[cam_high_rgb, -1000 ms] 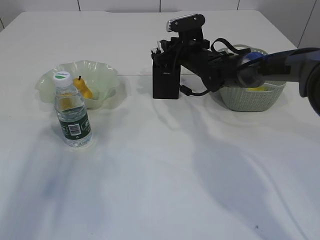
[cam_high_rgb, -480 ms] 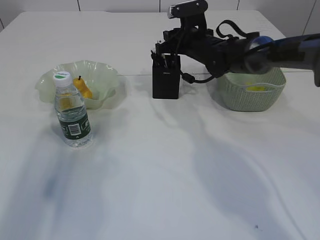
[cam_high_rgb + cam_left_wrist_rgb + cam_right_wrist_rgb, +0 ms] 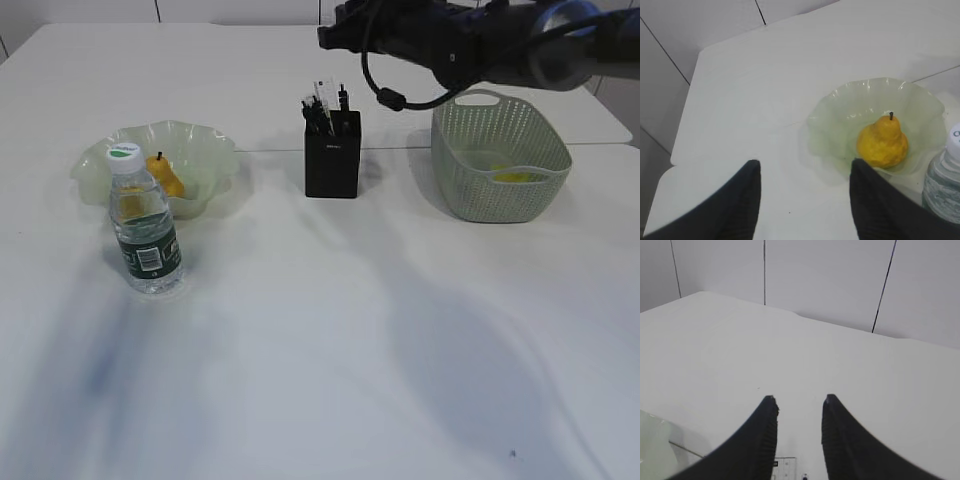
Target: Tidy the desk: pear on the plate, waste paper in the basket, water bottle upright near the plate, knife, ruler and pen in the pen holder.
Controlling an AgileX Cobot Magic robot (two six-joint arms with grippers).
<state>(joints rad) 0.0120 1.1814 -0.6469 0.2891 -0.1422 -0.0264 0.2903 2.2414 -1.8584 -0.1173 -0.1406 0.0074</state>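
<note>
Nearest you, the white bench [image 3: 330,380] lies bare and wide, with open room across its whole front for any move. Further in at left, the water bottle [image 3: 143,220] stands upright, just beside the plate [image 3: 205,150], and the pear [image 3: 168,178] sits inside that plate. At centre the pen holder [image 3: 331,165] stands with the clear ruler [image 3: 324,95] and dark tools poking from its top; which is knife and which is pen you cannot tell. To its right the basket [image 3: 500,150] holds something yellowish, apart from the holder. What has changed: your right end effector [image 3: 797,432], low at the holder a second ago, has lifted clear to the far top edge, jaws partly apart and holding nothing. Your left end effector [image 3: 805,197] hangs half open and empty above the bench near the plate. Judged from this, the desk looks tidied; the far edge and basket rim are your only tight spots.
</note>
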